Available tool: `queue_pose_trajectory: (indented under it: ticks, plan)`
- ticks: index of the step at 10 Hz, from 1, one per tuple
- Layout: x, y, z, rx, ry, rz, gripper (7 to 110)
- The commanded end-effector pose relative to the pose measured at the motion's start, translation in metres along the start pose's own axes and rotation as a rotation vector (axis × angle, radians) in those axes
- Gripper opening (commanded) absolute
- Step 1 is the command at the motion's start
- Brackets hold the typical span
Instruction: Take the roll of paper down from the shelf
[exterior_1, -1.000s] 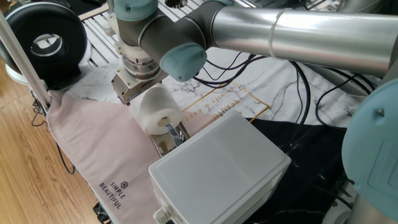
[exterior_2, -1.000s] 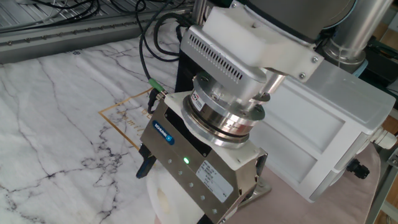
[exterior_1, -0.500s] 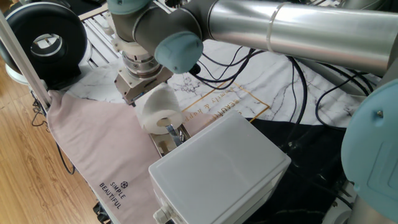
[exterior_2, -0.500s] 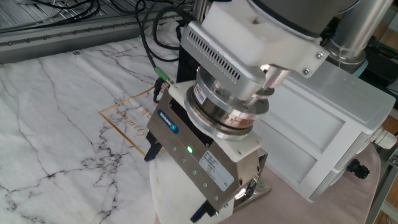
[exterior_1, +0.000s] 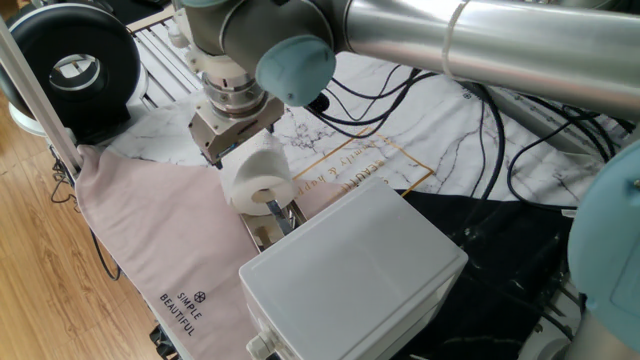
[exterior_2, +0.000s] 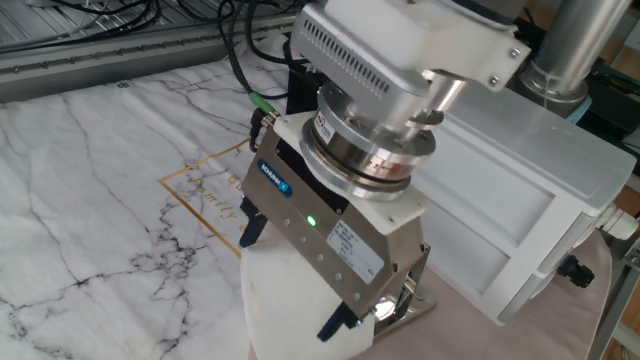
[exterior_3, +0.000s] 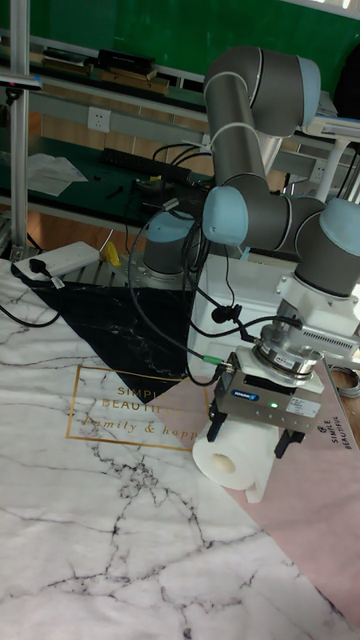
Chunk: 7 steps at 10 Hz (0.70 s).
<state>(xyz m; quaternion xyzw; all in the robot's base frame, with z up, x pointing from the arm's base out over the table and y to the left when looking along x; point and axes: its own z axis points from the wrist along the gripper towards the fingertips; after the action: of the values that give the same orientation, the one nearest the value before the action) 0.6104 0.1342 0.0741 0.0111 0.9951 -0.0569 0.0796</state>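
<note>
The roll of paper (exterior_1: 256, 176) is white and lies on its side, hollow core toward the camera, on the shiny chrome shelf (exterior_1: 266, 230) beside the grey box. My gripper (exterior_1: 238, 150) hangs right over the roll, pointing down. Its dark fingertips (exterior_2: 250, 226) stand on either side of the roll of paper (exterior_2: 285, 310), straddling it, and the jaws look open. In the tall fixed view the gripper (exterior_3: 250, 432) sits on top of the roll of paper (exterior_3: 232, 458). A corner of the shelf (exterior_2: 408, 300) shows behind the gripper body.
A large pale grey plastic box (exterior_1: 352, 268) stands right next to the shelf. A pink cloth (exterior_1: 160, 240) covers the table's near side, with a marble-pattern mat (exterior_2: 90, 190) and black cables (exterior_1: 480, 130) beyond. A black round device (exterior_1: 72, 68) sits at the far left.
The gripper has opened its jaws wide over the roll and risen slightly, so its fingers now stand on either side of it. The roll has stayed in place on the shelf.
</note>
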Motion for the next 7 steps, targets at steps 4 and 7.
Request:
queue_pose_trajectory:
  ticks: [4, 7]
  plan:
    - [0.021, 0.003, -0.007, -0.074, 0.039, 0.122, 107]
    - [0.001, 0.022, 0.005, -0.152, -0.04, 0.142, 107]
